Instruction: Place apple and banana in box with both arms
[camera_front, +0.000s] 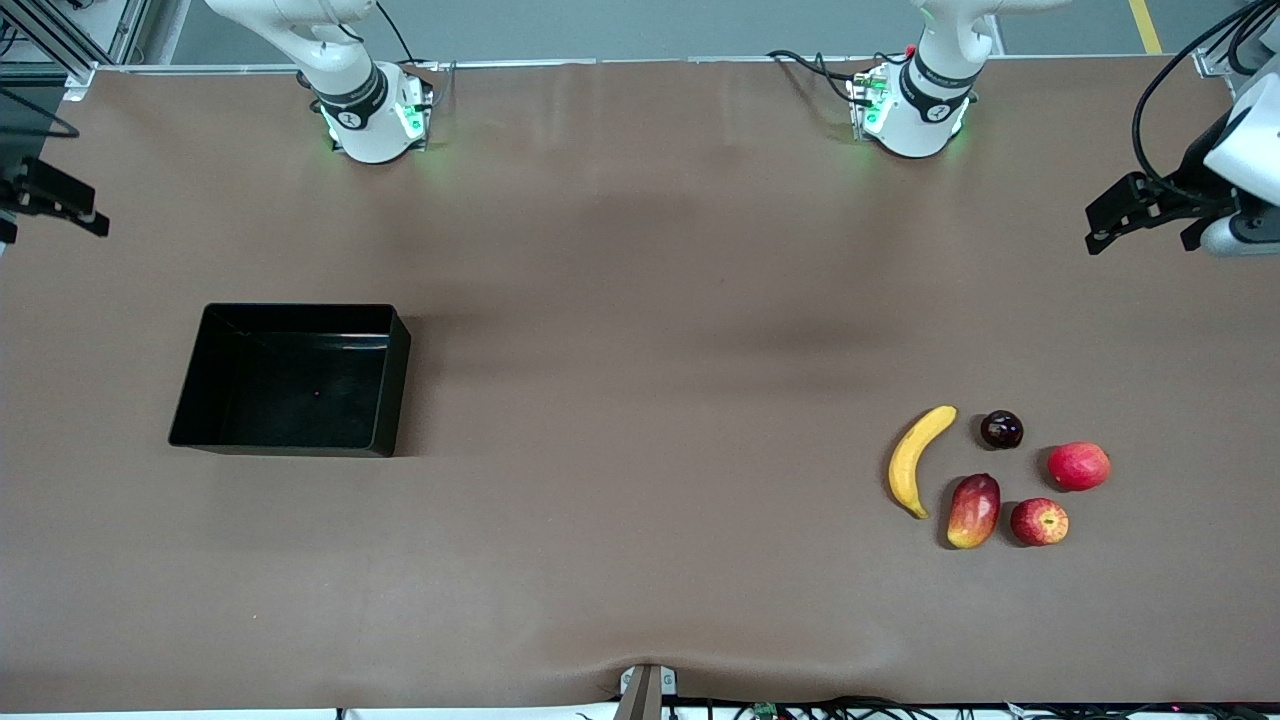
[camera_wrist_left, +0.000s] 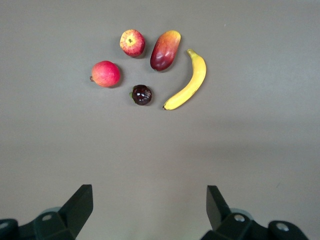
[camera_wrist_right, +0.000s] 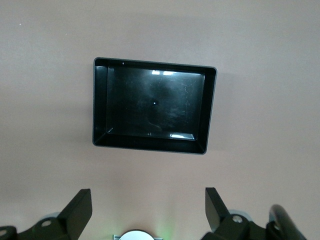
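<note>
At the right arm's end of the brown surface (camera_front: 640, 560) the black box (camera_front: 200, 385) sits with nothing in it. The right pincer (camera_wrist_right: 148, 212) hangs high over the bare surface just beside the box, spread wide and holding nothing. At the left arm's end lies a cluster of fruit, well apart from the box. The banana (camera_front: 915, 458) curves along the edge of the cluster toward the box. Next come a red-and-yellow mango (camera_front: 973, 510) and, farther from the front camera, a small dark plum (camera_front: 1001, 429). The apple (camera_front: 1039, 521) rests just beside the mango, with a plainer red fruit (camera_front: 1078, 466) near it. The left pincer (camera_wrist_left: 150, 209) hangs over the bare surface near the fruit, also spread wide and holding nothing.
</note>
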